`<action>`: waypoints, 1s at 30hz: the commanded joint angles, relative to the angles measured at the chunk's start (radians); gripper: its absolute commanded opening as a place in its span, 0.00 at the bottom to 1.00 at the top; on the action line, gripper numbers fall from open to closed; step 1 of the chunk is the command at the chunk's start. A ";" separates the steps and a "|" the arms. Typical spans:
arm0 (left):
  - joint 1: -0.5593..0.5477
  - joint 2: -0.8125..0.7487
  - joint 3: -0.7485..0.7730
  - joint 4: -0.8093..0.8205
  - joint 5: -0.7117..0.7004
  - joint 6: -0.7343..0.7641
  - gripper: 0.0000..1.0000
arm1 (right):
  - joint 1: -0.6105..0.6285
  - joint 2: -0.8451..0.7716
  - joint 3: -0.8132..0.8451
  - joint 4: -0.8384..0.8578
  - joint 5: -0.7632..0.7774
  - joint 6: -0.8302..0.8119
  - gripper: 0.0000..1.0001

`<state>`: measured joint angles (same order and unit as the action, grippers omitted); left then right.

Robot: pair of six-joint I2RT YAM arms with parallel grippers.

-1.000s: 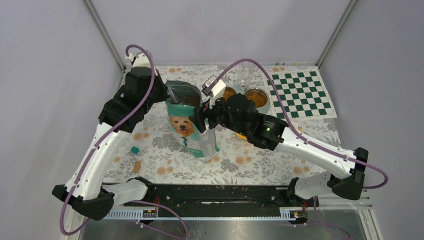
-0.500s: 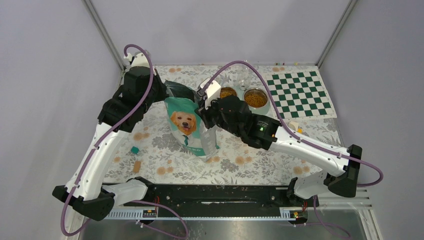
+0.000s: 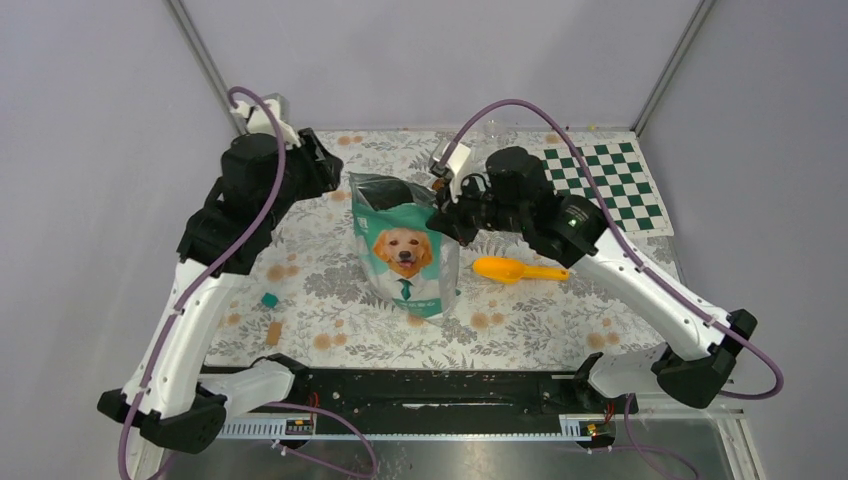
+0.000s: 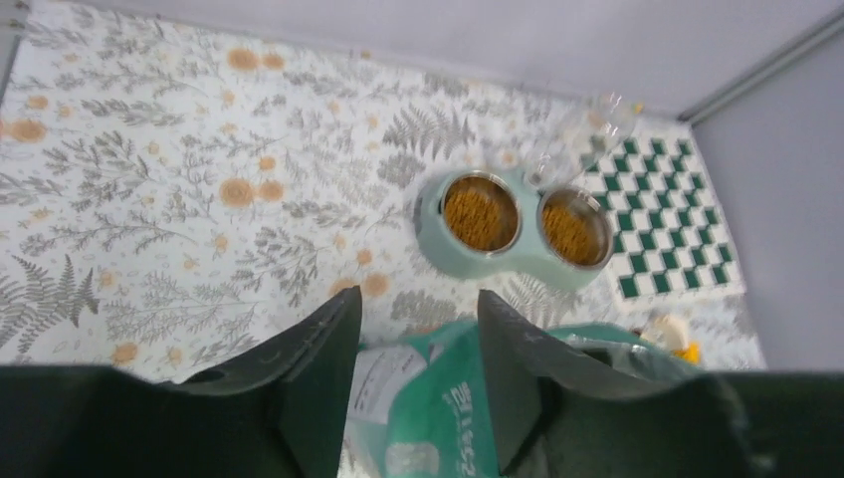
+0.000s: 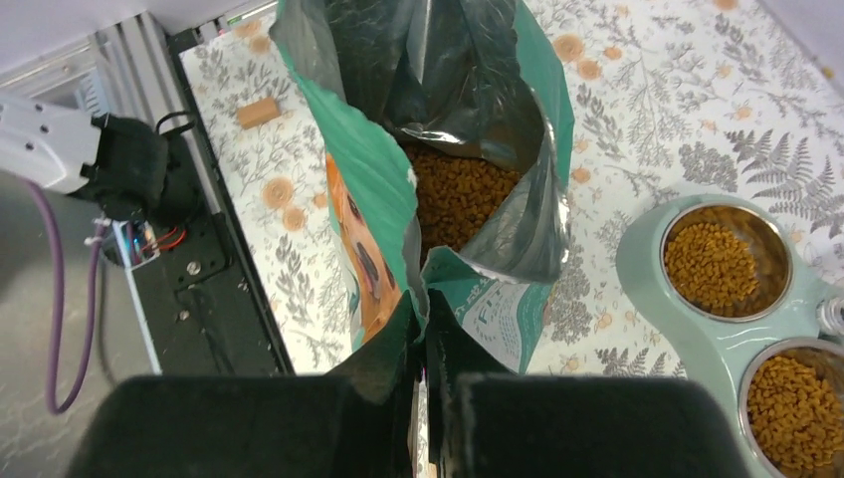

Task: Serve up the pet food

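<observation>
The teal bag [image 3: 405, 250] with a golden dog picture stands open at mid-table. The pet food [image 5: 458, 194] shows as brown kibble inside it. More kibble fills both steel bowls [image 5: 715, 261] of a mint-green feeder [image 4: 453, 254]; my right arm hides that feeder from above. My right gripper [image 3: 441, 214] is shut on the bag's upper right rim [image 5: 422, 284]. My left gripper [image 3: 328, 170] hangs open to the upper left of the bag, clear of it. In the left wrist view its fingers [image 4: 323, 358] stand apart above the bag [image 4: 448, 398]. An orange scoop [image 3: 515, 270] lies to the right of the bag.
A green-and-white checkered mat [image 3: 600, 185] lies at the back right. A clear cup [image 4: 597, 115] stands behind the feeder. A small teal block [image 3: 269, 299] and a tan block [image 3: 273, 332] lie at the front left. The black base rail [image 3: 430, 385] runs along the near edge.
The left gripper let go of the bag and rose slightly. The right gripper closed on the bag's rim and carried it rightward, uncovering the scoop.
</observation>
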<state>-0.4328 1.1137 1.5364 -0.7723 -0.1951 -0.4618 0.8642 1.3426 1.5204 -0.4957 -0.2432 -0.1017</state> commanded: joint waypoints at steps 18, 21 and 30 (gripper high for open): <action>0.364 -0.017 -0.043 0.117 1.235 0.563 0.79 | -0.168 -0.214 -0.085 -0.017 -0.349 -0.084 0.00; 0.362 -0.007 -0.050 0.021 1.291 0.703 0.84 | -0.177 -0.217 -0.088 -0.018 -0.375 -0.088 0.00; 0.274 0.008 -0.187 0.071 1.269 0.799 0.87 | -0.184 -0.223 -0.083 -0.017 -0.427 -0.108 0.00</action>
<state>-0.0937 1.1118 1.4059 -0.7879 1.0592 0.2893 0.6868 1.1797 1.4078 -0.5941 -0.5667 -0.1986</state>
